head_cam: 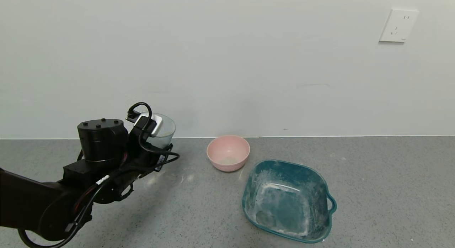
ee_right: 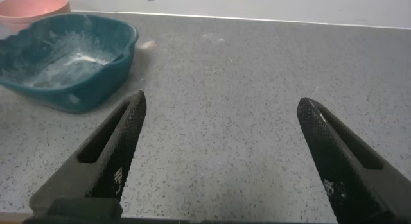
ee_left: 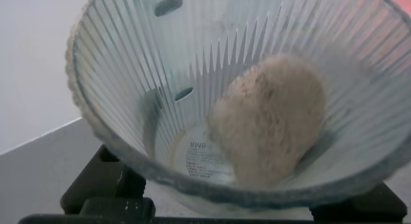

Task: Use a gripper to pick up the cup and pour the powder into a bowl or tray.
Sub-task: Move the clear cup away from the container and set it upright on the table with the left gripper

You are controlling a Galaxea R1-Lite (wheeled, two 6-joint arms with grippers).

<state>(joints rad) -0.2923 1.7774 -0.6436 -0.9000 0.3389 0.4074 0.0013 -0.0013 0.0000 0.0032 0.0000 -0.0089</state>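
My left gripper (head_cam: 158,139) is shut on the ribbed translucent cup (head_cam: 164,131) and holds it lifted above the counter, left of the pink bowl (head_cam: 228,152). In the left wrist view the cup (ee_left: 128,89) fills the picture, with a clump of whitish powder (ee_left: 270,118) lying against its wall. The pink bowl holds a little powder (head_cam: 227,159) at its bottom. My right gripper (ee_right: 218,147) is open and empty, raised over bare counter; it does not show in the head view.
A teal squarish tub (head_cam: 288,200) with a handle, dusted white inside, sits in front and to the right of the pink bowl; it also shows in the right wrist view (ee_right: 64,60). A white wall rises behind the grey speckled counter (head_cam: 384,191).
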